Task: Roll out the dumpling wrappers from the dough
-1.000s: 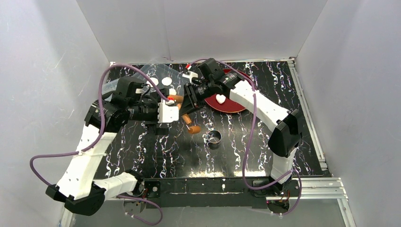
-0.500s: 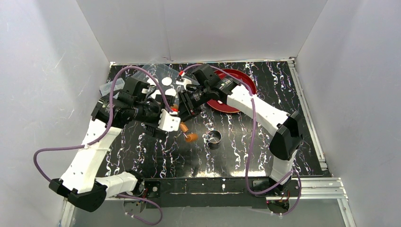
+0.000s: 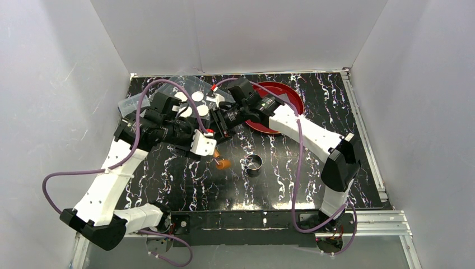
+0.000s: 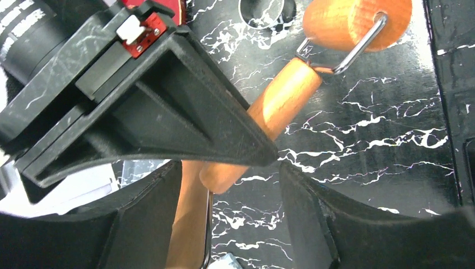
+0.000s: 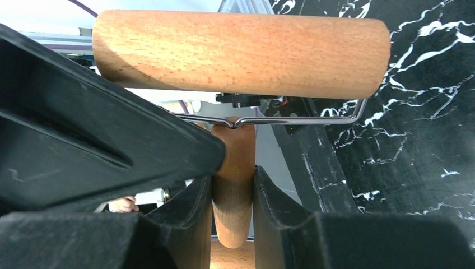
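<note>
A wooden roller with a wire frame (image 5: 241, 53) has its handle (image 5: 232, 185) clamped in my right gripper (image 5: 232, 174), which is shut on it. From above, that gripper (image 3: 221, 120) is left of the red plate (image 3: 288, 98), and the roller's orange end (image 3: 223, 163) pokes out below. My left gripper (image 3: 208, 145) is right against it. Its jaws (image 4: 229, 185) stand apart around the handle's end (image 4: 224, 171), with another wooden piece (image 4: 187, 224) against the left finger. Several dumpling wrappers (image 3: 197, 96) lie on a clear sheet behind the grippers. The dough is hidden.
A small metal ring (image 3: 255, 162) stands on the black marbled table (image 3: 313, 185) just right of the roller's end. The clear plastic sheet (image 3: 168, 87) covers the back left corner. White walls close in the back and both sides.
My left gripper has swung right and nearer to the roller, and its jaws have narrowed. The right gripper has carried the roller left, and its arm now covers the dough on the plate.
</note>
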Robot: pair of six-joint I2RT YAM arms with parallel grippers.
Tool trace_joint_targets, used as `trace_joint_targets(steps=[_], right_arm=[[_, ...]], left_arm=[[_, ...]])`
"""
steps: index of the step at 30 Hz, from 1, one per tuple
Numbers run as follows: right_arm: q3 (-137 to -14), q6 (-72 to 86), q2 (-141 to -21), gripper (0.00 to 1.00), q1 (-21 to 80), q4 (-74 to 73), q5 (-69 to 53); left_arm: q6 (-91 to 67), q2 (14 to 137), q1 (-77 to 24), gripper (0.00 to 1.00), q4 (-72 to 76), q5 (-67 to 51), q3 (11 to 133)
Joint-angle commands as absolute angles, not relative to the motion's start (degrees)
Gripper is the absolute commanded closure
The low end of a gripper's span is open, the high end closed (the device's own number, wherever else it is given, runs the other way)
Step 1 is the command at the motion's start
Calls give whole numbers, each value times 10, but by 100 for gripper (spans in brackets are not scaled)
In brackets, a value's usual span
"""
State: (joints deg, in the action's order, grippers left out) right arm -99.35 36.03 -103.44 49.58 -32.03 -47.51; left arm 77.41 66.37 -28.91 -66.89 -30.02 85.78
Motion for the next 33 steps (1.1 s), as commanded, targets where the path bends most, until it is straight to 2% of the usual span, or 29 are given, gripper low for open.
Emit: trace_joint_targets(steps=[1,4,10,20,21,22,23,24,25,28,30,31,33], right_arm=[[-979,411,-990,99,500,-206,-531],[-977,413,-985,99,500,-204,-526],[-970,412,-980,99,500,-206,-526],[-968,426,-977,99,502,-187,-525],[-965,437,-974,99,505,-168,-522],[-963,443,-975,99,505,-154,-515],[-964,453,-982,99,505,-144,-515],[-965,458,-987,99,505,-139,-518],[-964,460,-990,99,505,-136,-519],[-958,456,-982,99,505,-137,-506],[-964,406,-977,99,505,-185,-477],[-964,391,-976,96,505,-193,-471],[-960,357,-972,83,505,-209,-462]], left_arm=[[787,666,-291,38,-680,-305,830],[793,668,-291,37,-672,-292,825],[819,674,-291,45,-689,-277,830],[838,679,-290,40,-681,-252,812],[838,684,-290,45,-676,-248,801],[840,684,-291,55,-673,-249,792],[834,681,-291,74,-665,-256,786],[830,681,-291,84,-662,-259,786],[827,680,-291,99,-661,-262,788],[794,668,-291,100,-648,-266,787],[702,657,-290,100,-604,-261,757],[687,655,-291,100,-598,-261,742],[656,652,-290,100,-585,-264,714]])
